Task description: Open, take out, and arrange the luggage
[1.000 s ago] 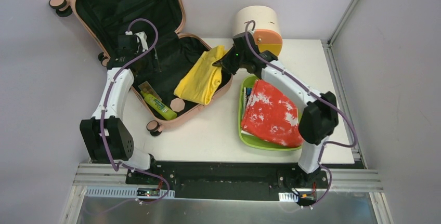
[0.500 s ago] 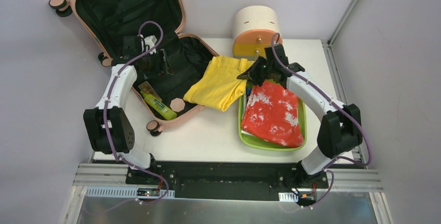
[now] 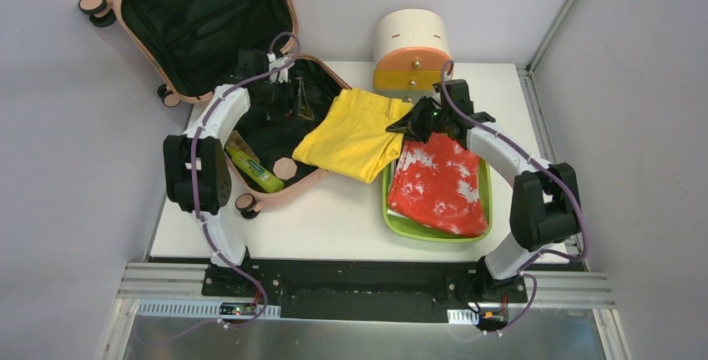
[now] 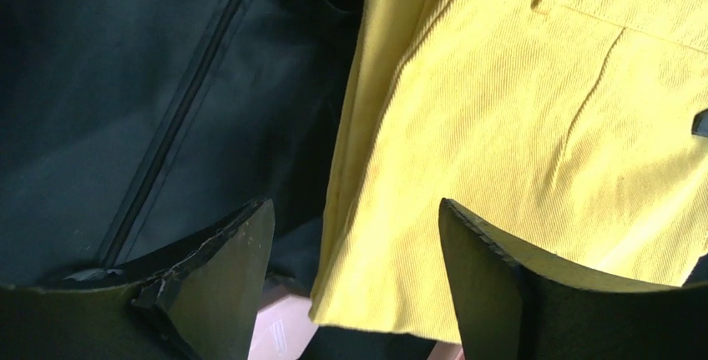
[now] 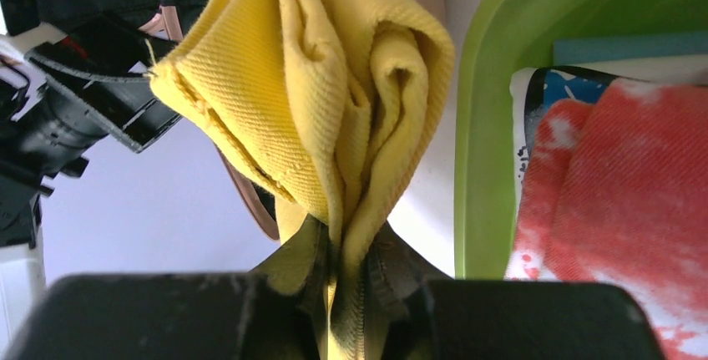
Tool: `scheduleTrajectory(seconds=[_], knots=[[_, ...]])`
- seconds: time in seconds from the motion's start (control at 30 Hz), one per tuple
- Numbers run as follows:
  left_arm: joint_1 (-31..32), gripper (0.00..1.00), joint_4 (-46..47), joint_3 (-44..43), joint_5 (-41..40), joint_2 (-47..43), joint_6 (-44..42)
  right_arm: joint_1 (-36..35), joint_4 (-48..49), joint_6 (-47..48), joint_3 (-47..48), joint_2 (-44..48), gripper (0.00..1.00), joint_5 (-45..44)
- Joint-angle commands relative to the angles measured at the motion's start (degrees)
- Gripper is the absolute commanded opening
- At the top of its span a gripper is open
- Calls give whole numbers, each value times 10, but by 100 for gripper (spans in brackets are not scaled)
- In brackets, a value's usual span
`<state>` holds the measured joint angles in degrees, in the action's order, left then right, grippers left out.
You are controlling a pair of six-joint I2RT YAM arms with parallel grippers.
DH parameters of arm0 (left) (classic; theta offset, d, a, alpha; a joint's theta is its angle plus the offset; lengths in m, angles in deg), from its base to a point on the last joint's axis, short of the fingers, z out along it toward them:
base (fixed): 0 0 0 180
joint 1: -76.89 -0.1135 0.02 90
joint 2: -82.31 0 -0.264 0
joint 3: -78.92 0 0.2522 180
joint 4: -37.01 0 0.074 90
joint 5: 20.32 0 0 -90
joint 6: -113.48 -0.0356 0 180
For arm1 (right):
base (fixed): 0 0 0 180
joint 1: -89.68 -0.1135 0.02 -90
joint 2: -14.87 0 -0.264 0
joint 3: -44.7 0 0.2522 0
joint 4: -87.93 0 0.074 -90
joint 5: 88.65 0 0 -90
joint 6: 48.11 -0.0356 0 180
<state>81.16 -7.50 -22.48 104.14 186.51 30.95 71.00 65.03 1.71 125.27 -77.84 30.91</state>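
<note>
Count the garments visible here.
2: the yellow garment, pinched by the right gripper, across the suitcase rim; the red-and-white garment in the lime-green tray. Others may lie hidden under it.

Left arm: extended from its base over the open lower half of the luggage, elbow outside its left side. Left gripper above the interior, jaws apart, nothing between them. Right arm: bowed inward toward the luggage's right edge. Right gripper clamped on the yellow garment beside that edge.
</note>
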Motion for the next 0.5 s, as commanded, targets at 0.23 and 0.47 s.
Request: scheduleTrajectory(seconds=[0.23, 0.47], knots=[[33, 77, -3, -45, 63, 76, -39, 40, 74, 27, -30, -42, 0, 54], [39, 79, -2, -65, 98, 106, -24, 45, 76, 40, -33, -44, 0, 54]])
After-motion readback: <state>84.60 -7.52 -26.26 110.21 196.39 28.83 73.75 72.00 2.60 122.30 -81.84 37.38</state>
